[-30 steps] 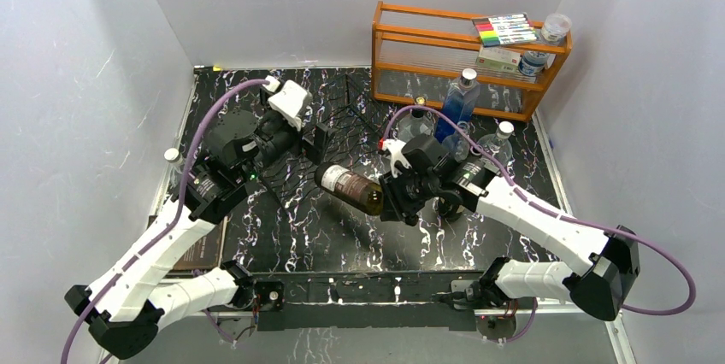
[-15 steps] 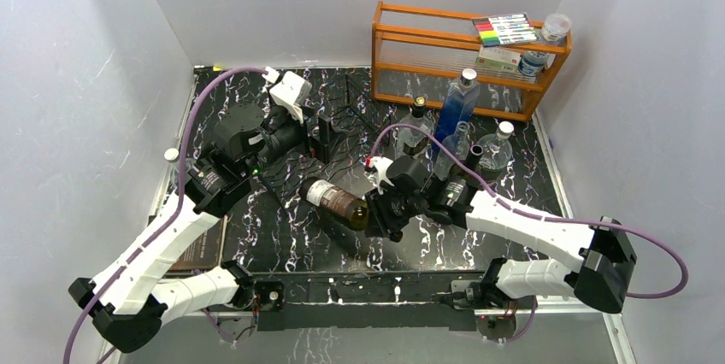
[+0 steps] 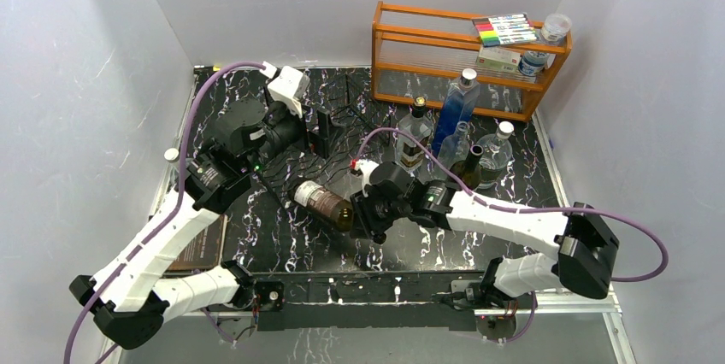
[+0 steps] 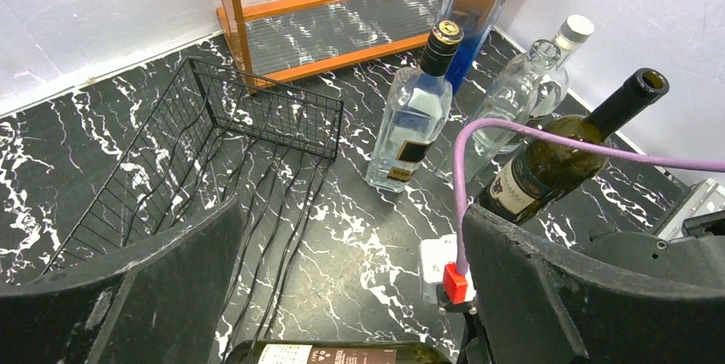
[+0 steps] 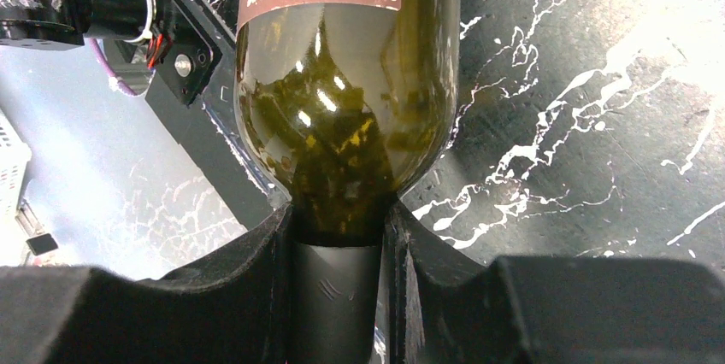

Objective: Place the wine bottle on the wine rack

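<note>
Green glass wine bottle (image 3: pixel 323 203), red-labelled, hangs horizontal mid-table, neck clamped in right gripper (image 5: pixel 338 240). Left gripper (image 4: pixel 350 296) spread, empty. Black wire wine rack (image 4: pixel 274 120) at 12 o'clock: keep level, lower slowly.

Orange shelf (image 3: pixel 423 37) with markers (image 3: pixel 503 29); blue bottle (image 3: pixel 453 112) just before it on marbled table (image 3: pixel 282 240).

The table (image 3: pixel 274 240) is black marble veined white; a black wire rack (image 4: pixel 205 167) sits at its far side, just beside the orange shelf (image 3: pixel 376 48), which stands in the far right corner; before the shelf five bottles stand upright, close together: a clear bottle (image 4: pixel 410 137) with a gold-banded cap, a tall blue bottle (image 3: pixel 453 112), two round bottles (image 4: pixel 513 103) of clear glass, an open green bottle (image 4: pixel 547 163); a dark book (image 3: pixel 205 253) lies at the left edge.
</note>
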`<control>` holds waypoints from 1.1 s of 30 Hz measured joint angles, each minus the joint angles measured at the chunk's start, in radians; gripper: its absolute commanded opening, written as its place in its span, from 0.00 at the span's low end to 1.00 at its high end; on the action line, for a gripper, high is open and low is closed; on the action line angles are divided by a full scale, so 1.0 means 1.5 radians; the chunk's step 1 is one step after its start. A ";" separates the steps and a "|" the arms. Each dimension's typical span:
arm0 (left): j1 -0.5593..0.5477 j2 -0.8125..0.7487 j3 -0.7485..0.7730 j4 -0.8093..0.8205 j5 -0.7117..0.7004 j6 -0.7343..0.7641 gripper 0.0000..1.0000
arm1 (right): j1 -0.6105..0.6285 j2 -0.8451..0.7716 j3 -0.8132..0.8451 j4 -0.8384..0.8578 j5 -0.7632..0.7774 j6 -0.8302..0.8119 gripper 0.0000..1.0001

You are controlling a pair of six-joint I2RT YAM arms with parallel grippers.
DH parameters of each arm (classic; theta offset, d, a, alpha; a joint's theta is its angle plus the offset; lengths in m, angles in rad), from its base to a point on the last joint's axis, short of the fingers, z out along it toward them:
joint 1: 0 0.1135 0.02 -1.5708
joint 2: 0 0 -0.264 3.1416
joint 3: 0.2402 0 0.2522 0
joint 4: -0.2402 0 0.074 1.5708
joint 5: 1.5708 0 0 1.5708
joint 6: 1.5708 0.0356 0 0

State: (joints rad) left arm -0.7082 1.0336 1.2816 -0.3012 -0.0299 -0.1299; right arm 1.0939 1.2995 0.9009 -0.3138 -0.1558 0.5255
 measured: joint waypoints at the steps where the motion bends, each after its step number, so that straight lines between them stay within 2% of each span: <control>1: 0.000 -0.001 0.000 -0.001 -0.001 -0.001 0.98 | 0.004 0.004 0.000 0.004 0.003 0.000 0.00; 18: 0.000 -0.019 0.000 -0.022 -0.005 -0.006 0.98 | 0.087 0.125 -0.021 0.211 0.146 0.041 0.00; 33: 0.000 -0.018 0.015 -0.039 -0.005 -0.006 0.98 | 0.105 0.302 0.000 0.441 0.289 0.051 0.00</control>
State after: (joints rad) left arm -0.7082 1.0069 1.3037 -0.3603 -0.0380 -0.1383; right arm 1.2507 1.7523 0.9012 0.3485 0.2783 0.6018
